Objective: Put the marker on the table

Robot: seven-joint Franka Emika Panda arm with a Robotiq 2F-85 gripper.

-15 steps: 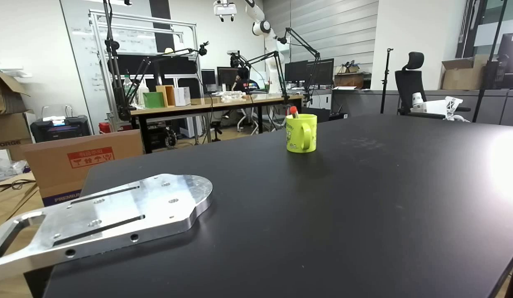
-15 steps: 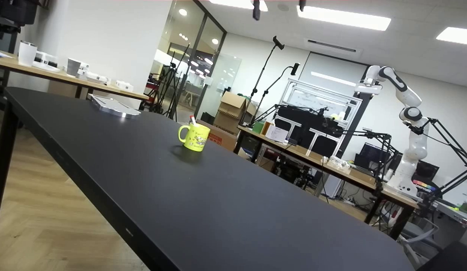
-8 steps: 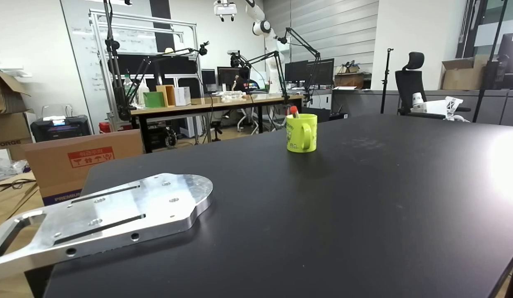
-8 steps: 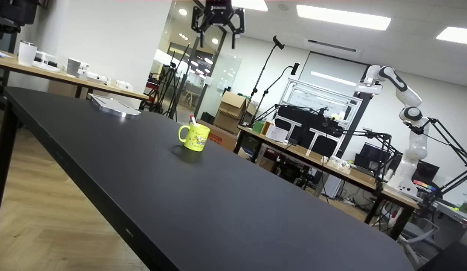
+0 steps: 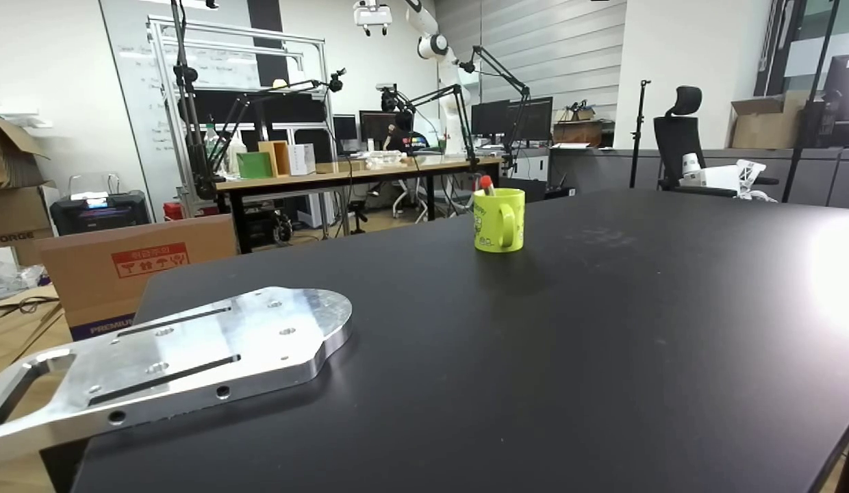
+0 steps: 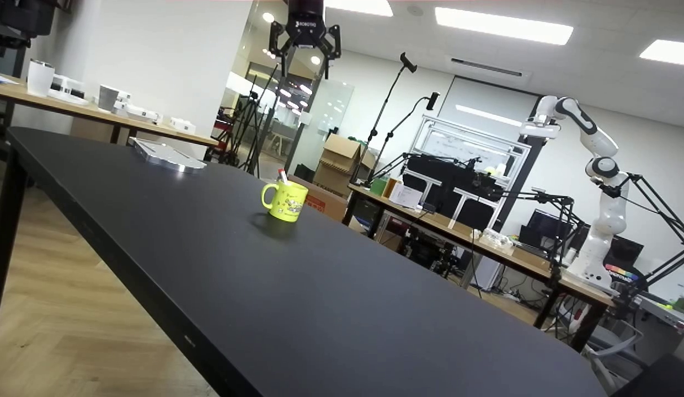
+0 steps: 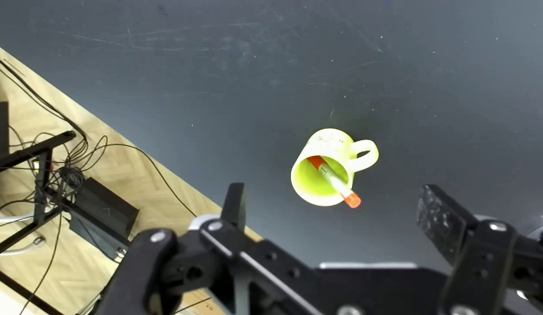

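1 tilted marker [image 7: 335, 178] was held in 1 yellow-green cup [image 7: 330, 142] on the table [image 7: 236, 100]; the gripper [image 7: 333, 194] was spread wide.

The tabletop [image 5: 568, 356] carries one metal plate [image 5: 198, 344] at one edge and one cup [image 5: 491, 224], holding one marker [image 7: 335, 180], near another; the end effector [image 6: 305, 75] has two fingers [image 7: 442, 221]

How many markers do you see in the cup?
1: the marker leans in the cup, its upper end past the rim. Part of the cup's inside is out of view, so another could be hidden.
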